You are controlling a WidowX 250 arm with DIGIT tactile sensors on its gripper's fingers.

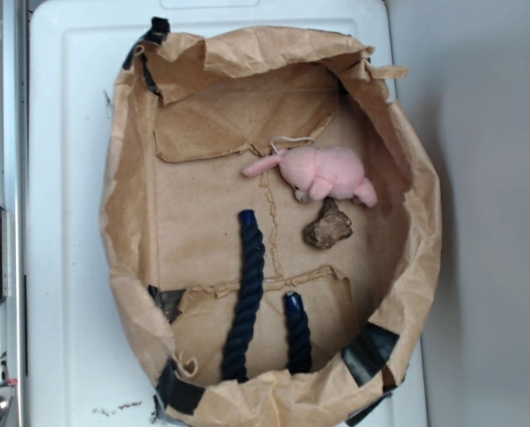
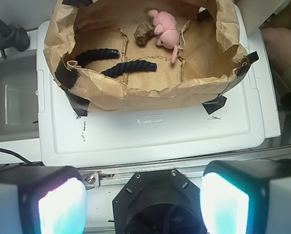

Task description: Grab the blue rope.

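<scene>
The blue rope (image 1: 245,294) lies on the floor of a cut-down brown paper bag (image 1: 127,205). It shows as two dark navy twisted lengths side by side, and the bag's front rim hides where they meet. In the wrist view the blue rope (image 2: 131,67) is far ahead, inside the bag. My gripper (image 2: 143,200) is open, its pale fingers (image 2: 62,207) wide apart at the bottom edge of that view with nothing between them. It hangs well back from the bag, above the black robot base (image 2: 157,200). The exterior view does not show the gripper.
A pink plush toy (image 1: 323,172) and a brown rock (image 1: 327,225) lie in the bag beyond the rope. The bag stands on a white plastic lid (image 1: 69,133), held by black tape (image 1: 176,387) at its corners. A metal rail (image 1: 3,107) runs along the left.
</scene>
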